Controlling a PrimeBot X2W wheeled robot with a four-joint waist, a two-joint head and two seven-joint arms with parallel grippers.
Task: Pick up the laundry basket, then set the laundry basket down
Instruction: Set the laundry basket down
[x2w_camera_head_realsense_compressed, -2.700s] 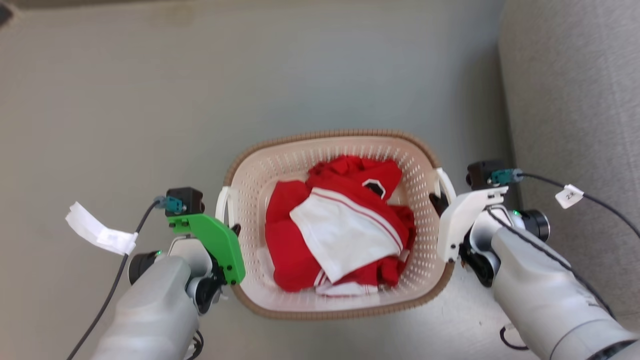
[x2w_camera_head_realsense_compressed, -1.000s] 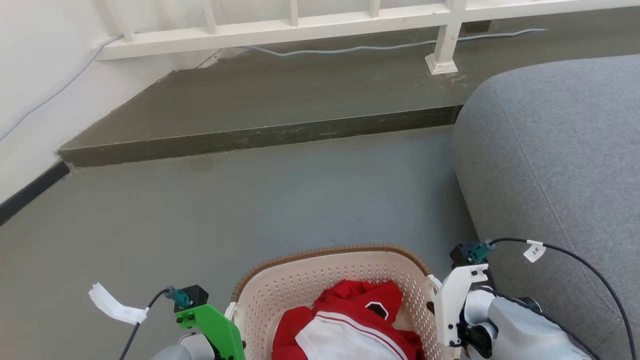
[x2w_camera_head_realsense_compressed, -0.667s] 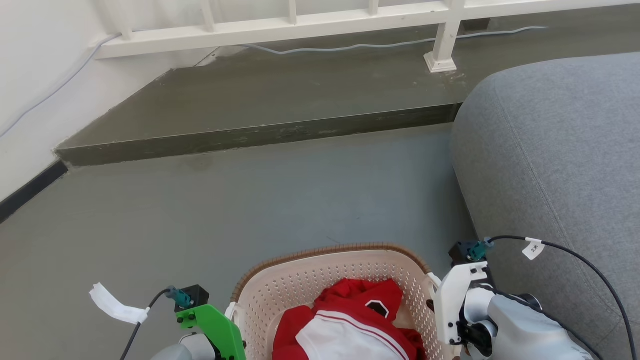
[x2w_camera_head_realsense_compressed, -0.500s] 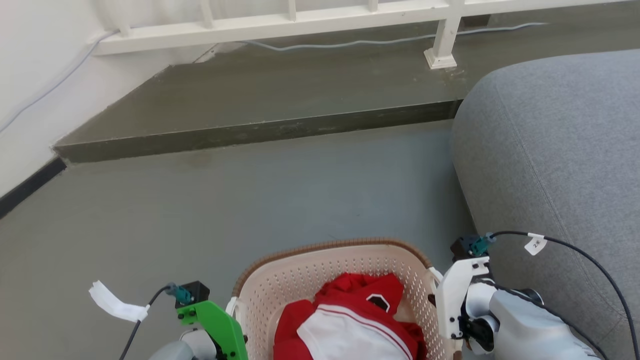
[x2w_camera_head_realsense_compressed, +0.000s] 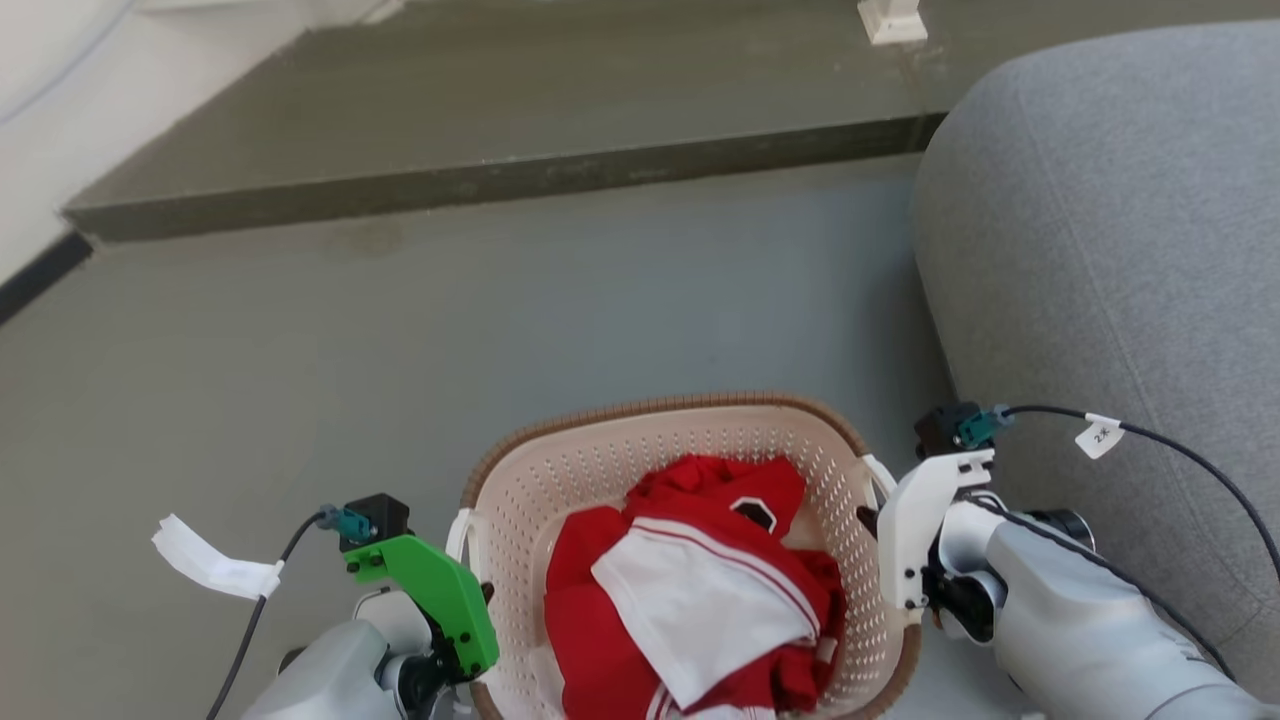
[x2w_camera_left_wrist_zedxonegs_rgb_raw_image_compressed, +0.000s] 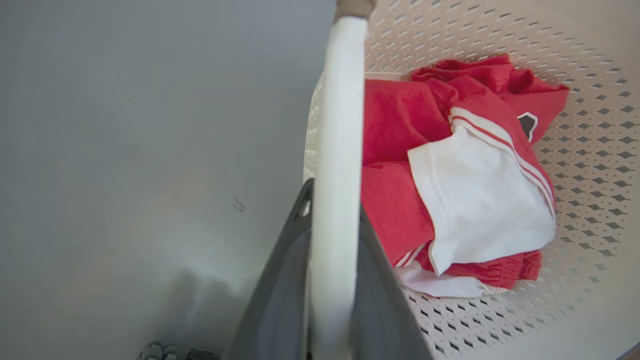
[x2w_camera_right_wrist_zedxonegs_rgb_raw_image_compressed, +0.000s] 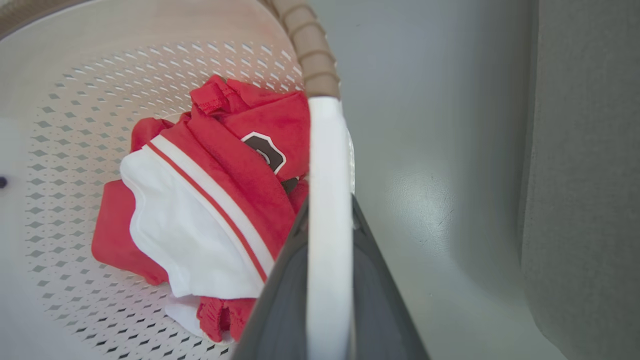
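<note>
Two tools, left tool (x2w_camera_left_wrist_zedxonegs_rgb_raw_image_compressed: 334, 197) and right tool (x2w_camera_right_wrist_zedxonegs_rgb_raw_image_compressed: 328, 210); one laundry basket (x2w_camera_head_realsense_compressed: 600, 470); one sofa (x2w_camera_head_realsense_compressed: 1100, 250).

Head camera high, forward-down; wrist cameras close, seemingly downward, either side of shared laundry basket (x2w_camera_head_realsense_compressed: 600, 470).

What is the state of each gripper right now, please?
Left gripper: closed on the laundry basket, around its left handle.
Right gripper: closed on the laundry basket, around its right handle.

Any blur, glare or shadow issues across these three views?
Head view: even light, the laundry basket and clothes reasonably sharp. Left wrist view: the close left handle is soft, with a dark shadow on the floor near the bottom. Right wrist view: the right handle is soft too, with a pale sheen on the floor.
</note>
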